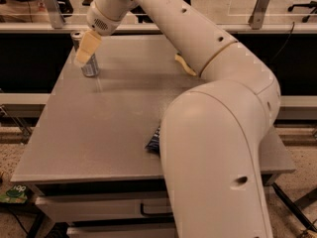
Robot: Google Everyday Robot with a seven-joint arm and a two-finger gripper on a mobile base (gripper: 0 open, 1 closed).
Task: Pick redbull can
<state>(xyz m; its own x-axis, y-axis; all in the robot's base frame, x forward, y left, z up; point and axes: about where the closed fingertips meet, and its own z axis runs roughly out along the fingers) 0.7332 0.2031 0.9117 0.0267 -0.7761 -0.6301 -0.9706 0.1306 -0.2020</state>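
Task item: the redbull can [91, 69] is standing upright on the table [99, 133], near its far left corner, with its shiny top showing just above the gripper.
Gripper position: the gripper [83, 53] is hanging at the can's upper half, at the end of the arm [198, 38], which is reaching across the table from the right. A pale pad is lying across the front of the can and covering part of it.
Contact: the pad is overlapping the can in this view; whether it is pressing on the metal or sitting just in front of it cannot be told.
Grip state: cannot be told; only one side of the gripper is showing, so its spread is not being judged here.
Progress: the approach is looking complete, as the gripper is sitting at the can.
Outstanding: the can's base is appearing to rest on the table, so by this evidence a secure grasp and the lift are both remaining.
Other items: a dark blue packet [154, 142] is lying near the front edge, well apart from the can and mostly hidden by the arm.
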